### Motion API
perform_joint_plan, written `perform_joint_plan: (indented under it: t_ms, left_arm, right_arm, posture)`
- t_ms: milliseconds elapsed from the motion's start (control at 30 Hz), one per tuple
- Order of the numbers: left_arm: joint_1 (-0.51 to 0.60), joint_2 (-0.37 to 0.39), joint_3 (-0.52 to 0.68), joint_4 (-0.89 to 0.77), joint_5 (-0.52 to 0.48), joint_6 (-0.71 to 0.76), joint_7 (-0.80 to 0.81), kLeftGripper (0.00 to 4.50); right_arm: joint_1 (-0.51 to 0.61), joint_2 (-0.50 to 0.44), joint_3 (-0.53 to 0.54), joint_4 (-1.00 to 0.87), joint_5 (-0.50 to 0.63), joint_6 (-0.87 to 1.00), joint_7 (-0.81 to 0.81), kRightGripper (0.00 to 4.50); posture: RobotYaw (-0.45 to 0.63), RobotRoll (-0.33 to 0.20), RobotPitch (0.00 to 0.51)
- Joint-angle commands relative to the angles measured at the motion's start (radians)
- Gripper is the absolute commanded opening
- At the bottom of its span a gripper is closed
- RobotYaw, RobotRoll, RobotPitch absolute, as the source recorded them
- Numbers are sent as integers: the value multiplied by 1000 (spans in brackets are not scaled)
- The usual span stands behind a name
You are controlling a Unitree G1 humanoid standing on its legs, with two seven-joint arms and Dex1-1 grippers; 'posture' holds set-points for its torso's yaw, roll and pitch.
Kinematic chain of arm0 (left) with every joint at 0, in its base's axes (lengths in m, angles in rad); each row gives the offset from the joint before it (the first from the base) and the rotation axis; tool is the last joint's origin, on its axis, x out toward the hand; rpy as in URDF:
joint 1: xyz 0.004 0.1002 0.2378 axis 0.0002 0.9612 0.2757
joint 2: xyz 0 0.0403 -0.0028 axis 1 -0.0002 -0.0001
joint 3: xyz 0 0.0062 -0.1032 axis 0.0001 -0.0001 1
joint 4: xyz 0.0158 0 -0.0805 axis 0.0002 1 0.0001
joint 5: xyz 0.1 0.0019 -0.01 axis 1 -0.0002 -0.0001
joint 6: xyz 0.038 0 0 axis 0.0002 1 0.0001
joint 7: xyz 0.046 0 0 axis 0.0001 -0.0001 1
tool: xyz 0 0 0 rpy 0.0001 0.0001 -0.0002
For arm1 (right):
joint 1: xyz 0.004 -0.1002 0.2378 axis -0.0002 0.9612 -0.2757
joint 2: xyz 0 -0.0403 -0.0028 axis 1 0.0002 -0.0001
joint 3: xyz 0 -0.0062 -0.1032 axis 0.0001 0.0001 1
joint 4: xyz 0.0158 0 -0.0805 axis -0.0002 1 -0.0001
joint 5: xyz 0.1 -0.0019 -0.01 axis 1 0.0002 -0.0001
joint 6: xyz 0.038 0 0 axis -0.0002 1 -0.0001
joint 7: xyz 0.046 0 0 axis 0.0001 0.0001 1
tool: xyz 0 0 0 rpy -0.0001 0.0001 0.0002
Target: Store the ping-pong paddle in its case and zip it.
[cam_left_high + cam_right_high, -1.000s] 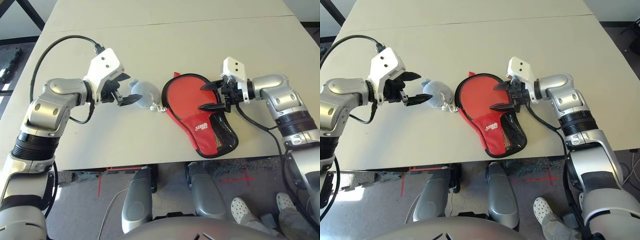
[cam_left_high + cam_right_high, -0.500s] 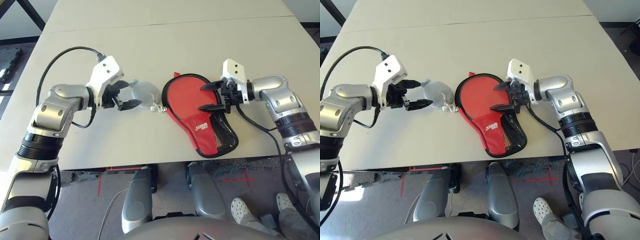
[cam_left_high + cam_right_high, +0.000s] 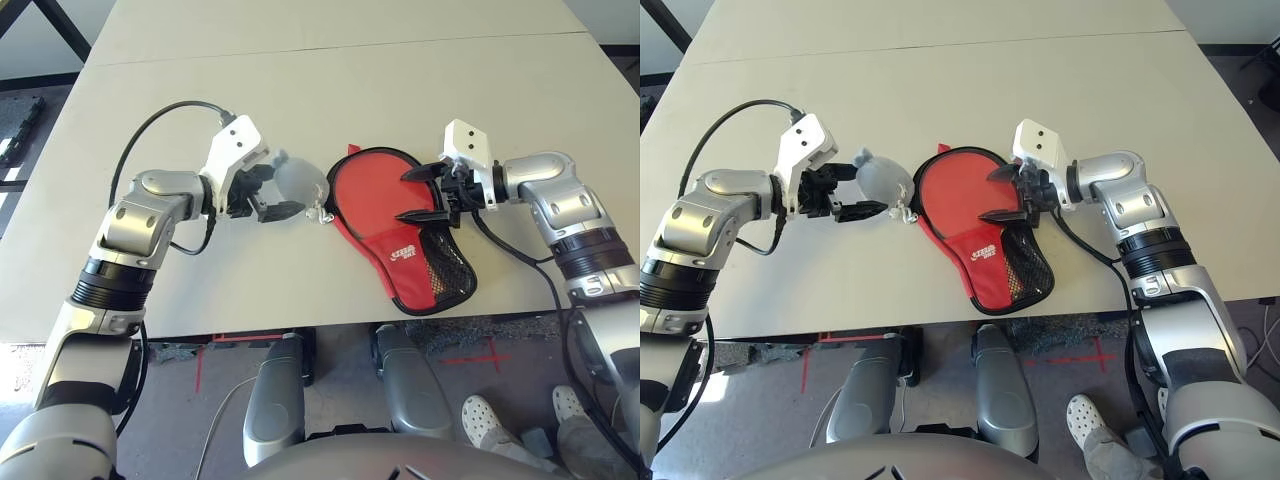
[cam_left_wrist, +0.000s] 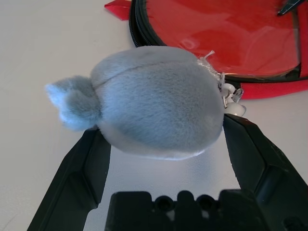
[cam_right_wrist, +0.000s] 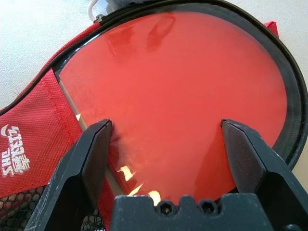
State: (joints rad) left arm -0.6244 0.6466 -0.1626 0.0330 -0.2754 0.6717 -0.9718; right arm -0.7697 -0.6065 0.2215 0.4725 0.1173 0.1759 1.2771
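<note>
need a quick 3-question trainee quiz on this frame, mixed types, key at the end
1. True or false: the left gripper has its open fingers on either side of the grey plush charm.
2. The ping-pong paddle lies: A) bare on the table B) inside the open case C) in the right gripper.
3. Fill in: both grippers are ____.

Key: 1 true; 2 B; 3 open.
</note>
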Motion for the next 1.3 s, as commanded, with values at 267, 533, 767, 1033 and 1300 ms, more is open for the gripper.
perform_joint_plan:
  t_ms: [267, 533, 767, 1033, 1300]
  left_arm:
    - [-14, -52, 10, -27, -15, 31, 17, 1352]
    - [-80, -41, 21, 33, 22, -8, 45, 31]
    - [-192, -50, 16, 156, 75, -63, 91, 31]
    - [-336, -103, -7, 420, 165, -168, 124, 29]
    - [-466, -158, -30, 728, 276, -311, 191, 28]
  right_arm:
    - [30, -4, 16, 8, -34, 3, -9, 4500]
    - [47, -8, 24, 2, -47, -4, -17, 4500]
    - [62, -12, 34, -10, -55, -3, -21, 4500]
    - [75, -12, 43, -24, -62, -3, -25, 4500]
    - [95, -17, 47, -51, -67, 11, -30, 4500]
  posture:
    - [-22, 0, 244]
    - [-26, 0, 247]
    - [-26, 0, 250]
    - [-37, 0, 250]
    - [-54, 0, 246]
